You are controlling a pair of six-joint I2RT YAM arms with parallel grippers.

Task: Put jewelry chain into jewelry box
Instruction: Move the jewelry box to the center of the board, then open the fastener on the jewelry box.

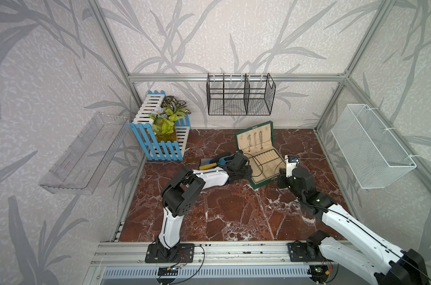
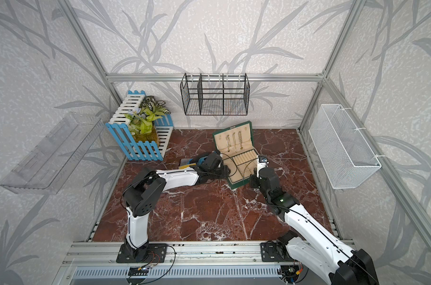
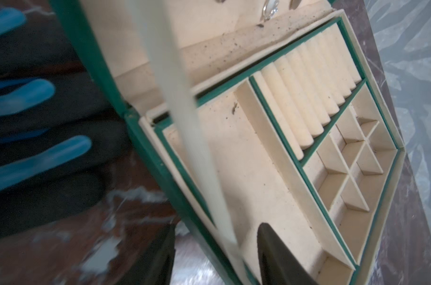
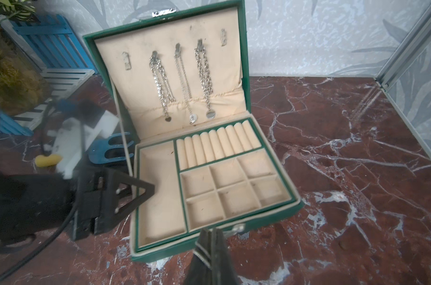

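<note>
The dark green jewelry box [image 1: 255, 183] [image 2: 234, 185] [image 4: 244, 74] [image 3: 145, 153] stands open on the marble, cream lining up. Three silver chains [image 4: 182, 81] hang from hooks in its raised lid. My left gripper [image 3: 217, 229] [image 1: 249, 170] is open and straddles the box's left side wall: one finger is outside, the other over the long compartment, with the cream lid ribbon [image 3: 185, 111] between them. My right gripper [image 4: 210, 230] [image 1: 279, 172] is shut just in front of the box's front clasp. A fine silver jewelry chain [image 4: 202, 254] lies doubled across one finger and runs into the seam.
A blue-and-black object with a yellow piece [image 1: 217, 161] lies left of the box, behind my left arm. A blue and white fence planter [image 1: 160, 143] stands at the back left. A black wire basket [image 1: 240, 95], a white mesh basket [image 1: 372, 145] and a clear shelf [image 1: 83, 153] hang on the walls.
</note>
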